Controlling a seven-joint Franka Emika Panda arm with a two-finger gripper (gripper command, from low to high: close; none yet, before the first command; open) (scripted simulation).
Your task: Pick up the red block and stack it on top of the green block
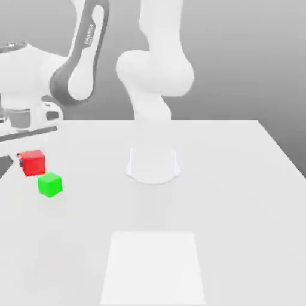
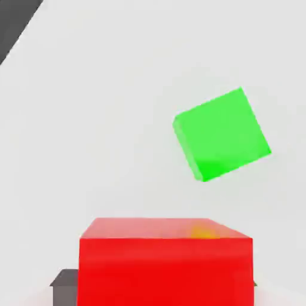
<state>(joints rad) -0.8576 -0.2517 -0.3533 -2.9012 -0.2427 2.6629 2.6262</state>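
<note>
My gripper [image 1: 31, 161] is at the exterior view's left, shut on the red block [image 1: 33, 163], a small plain cube held just above the white table. In the hand view the red block [image 2: 165, 263] sits close to the camera, with a dark finger [image 2: 63, 282] showing beside it. The green block [image 1: 49, 184] rests on the table a little ahead of and below the red one, toward the exterior view's right, apart from it. From the hand camera the green block [image 2: 221, 134] lies turned at an angle on the table, off to one side of the red block rather than under it.
The arm's white base [image 1: 153, 164] stands at the table's middle back. A lighter square patch [image 1: 154, 269] marks the table's front. The table edge [image 2: 15, 27] runs close to the blocks on the exterior view's left.
</note>
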